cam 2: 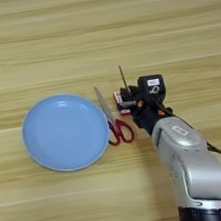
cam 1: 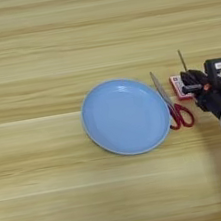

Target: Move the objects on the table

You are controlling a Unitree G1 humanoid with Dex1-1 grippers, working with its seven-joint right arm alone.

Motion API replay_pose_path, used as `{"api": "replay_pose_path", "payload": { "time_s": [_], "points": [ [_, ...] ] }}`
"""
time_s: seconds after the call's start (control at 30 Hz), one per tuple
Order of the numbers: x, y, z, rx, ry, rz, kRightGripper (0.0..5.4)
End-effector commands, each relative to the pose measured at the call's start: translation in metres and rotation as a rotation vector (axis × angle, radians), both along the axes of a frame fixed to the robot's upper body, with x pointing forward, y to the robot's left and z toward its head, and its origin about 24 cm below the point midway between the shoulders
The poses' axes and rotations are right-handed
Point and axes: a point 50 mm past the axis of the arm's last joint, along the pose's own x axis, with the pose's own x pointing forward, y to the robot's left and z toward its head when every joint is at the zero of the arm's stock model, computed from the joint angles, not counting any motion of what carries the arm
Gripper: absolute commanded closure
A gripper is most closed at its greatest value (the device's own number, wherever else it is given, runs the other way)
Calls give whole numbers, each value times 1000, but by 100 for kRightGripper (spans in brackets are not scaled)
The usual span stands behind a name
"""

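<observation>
Scissors (cam 2: 113, 121) lay flat on the table (cam 2: 94, 29) just left of the gripper (cam 2: 129, 101), blades pointing away from the robot and lying just beside the right rim of the blue plate (cam 2: 64, 132), red loops on the wood nearest the fingers. The gripper hung over the small white box (cam 1: 178, 87), which showed only its white, printed left part and red edges; the rest was hidden under the black fingers. Whether those fingers were parted or closed could not be told from either view, but they had at most something thin in them. A thin dark rod stood up from the top of the gripper.

The step in hand looked like a move to the right, away from the scissors. To pick up the box, the fingers would need to come down squarely across the short sides of the box, since a flat box offers little height to catch. The scissor loops sat close to the left, so a sideways sweep risked knocking them and dragging the blades along the table beside the plate. A straight vertical lift, then travel well above the plate, would seem safest.
</observation>
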Motion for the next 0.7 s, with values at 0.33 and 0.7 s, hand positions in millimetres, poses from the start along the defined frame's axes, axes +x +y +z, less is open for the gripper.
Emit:
{"api": "replay_pose_path", "payload": {
  "time_s": [0.33,0.7],
  "points": [
    [5,-57,28,-110,-119,-152,458],
    [6,-69,9,-111,-53,-182,458]
  ]
}}
